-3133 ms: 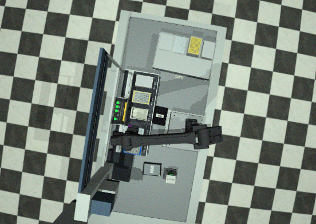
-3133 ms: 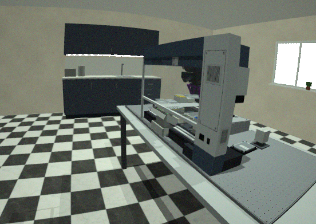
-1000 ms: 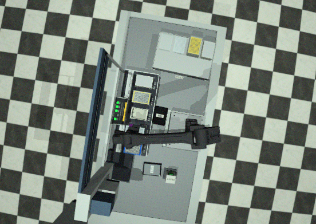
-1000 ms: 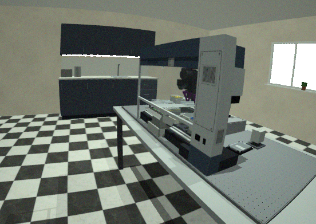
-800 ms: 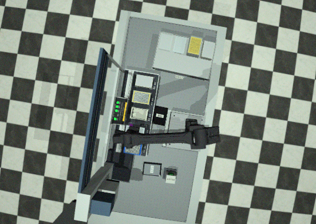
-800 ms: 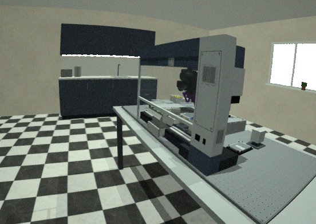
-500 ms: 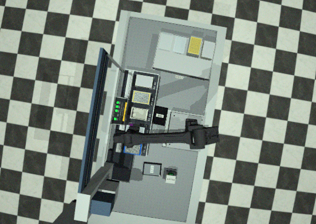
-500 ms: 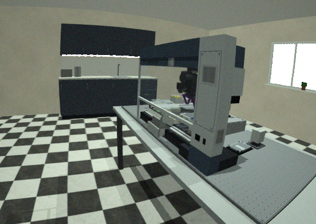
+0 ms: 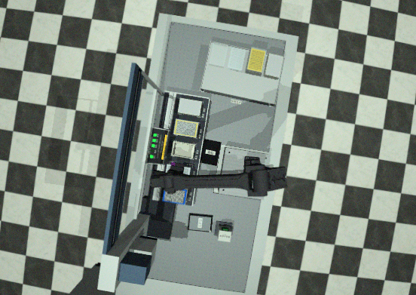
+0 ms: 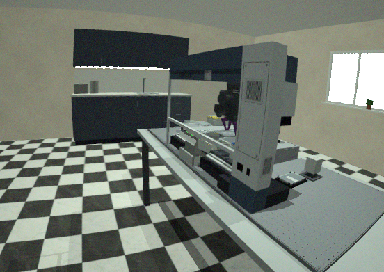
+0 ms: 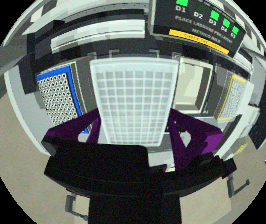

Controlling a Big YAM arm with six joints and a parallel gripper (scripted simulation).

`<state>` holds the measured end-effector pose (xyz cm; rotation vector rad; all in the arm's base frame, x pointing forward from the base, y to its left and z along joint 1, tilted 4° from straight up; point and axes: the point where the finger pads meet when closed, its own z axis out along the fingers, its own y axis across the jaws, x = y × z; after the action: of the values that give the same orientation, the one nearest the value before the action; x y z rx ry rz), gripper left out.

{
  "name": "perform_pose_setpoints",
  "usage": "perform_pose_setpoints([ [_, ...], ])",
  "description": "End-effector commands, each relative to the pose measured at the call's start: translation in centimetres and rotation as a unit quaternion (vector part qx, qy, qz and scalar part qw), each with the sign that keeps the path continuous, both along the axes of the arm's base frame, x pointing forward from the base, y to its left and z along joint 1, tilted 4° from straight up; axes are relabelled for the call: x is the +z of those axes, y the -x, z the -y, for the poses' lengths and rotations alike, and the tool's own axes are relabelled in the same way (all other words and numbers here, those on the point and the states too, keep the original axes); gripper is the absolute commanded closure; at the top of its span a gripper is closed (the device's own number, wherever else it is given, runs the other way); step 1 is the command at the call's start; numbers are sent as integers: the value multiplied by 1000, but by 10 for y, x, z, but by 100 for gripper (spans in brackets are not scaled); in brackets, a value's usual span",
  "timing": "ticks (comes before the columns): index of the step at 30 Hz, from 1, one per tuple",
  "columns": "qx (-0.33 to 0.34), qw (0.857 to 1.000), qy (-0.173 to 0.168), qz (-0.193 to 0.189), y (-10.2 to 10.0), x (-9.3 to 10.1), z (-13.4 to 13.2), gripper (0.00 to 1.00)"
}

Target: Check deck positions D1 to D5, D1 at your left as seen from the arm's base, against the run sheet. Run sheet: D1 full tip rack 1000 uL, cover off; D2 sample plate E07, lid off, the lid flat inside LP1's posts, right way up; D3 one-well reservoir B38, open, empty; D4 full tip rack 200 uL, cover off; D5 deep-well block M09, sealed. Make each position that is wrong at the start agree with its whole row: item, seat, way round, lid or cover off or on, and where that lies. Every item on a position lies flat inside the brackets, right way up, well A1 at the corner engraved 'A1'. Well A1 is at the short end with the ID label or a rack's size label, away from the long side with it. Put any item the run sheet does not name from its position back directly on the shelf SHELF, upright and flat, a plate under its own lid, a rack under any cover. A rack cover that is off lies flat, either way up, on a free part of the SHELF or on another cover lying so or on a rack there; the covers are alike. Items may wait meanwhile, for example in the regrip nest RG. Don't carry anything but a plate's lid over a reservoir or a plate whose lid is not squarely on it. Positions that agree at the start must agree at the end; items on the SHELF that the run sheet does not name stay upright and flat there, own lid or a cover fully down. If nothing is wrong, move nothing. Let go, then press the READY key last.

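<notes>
My gripper [image 11: 134, 111] [image 9: 176, 176] [image 10: 229, 124] has purple fingers and is shut on a white gridded well plate [image 11: 132, 96] at the second deck position from the blue rack. The fingers grip its two long sides. I cannot tell whether a lid lies on it. The arm hides this plate in the top view. The blue-rimmed tip rack [image 9: 175, 196] [image 11: 56, 92] sits at the near end of the row. Beyond the gripper stand a pale open reservoir [image 9: 183, 149], a yellow-rimmed tip rack [image 9: 186, 128] [image 11: 236, 95] and a white-topped block [image 9: 189, 106].
The shelf [image 9: 237, 86] at the back carries two white items, a yellow rack [image 9: 257, 59] and another white item. A black pad [image 9: 211, 152] lies beside the deck. A nest [image 9: 200, 222] and a key [image 9: 224, 229] sit nearer. The gantry [image 10: 259, 120] stands over the deck.
</notes>
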<state>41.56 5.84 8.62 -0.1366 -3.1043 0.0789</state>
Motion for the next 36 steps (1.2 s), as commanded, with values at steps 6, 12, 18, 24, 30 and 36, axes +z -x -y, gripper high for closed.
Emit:
perform_pose_setpoints([
  [6,0,1000,0,5,-5,-15,4,100],
  [12,-1,1000,0,9,-6,-19,5,100],
  [18,0,1000,0,5,-4,-32,5,100],
  [24,0,1000,0,7,-6,-41,6,100],
  [30,-1,1000,0,5,-4,-49,6,100],
  [36,0,1000,1,5,-3,-59,7,100],
])
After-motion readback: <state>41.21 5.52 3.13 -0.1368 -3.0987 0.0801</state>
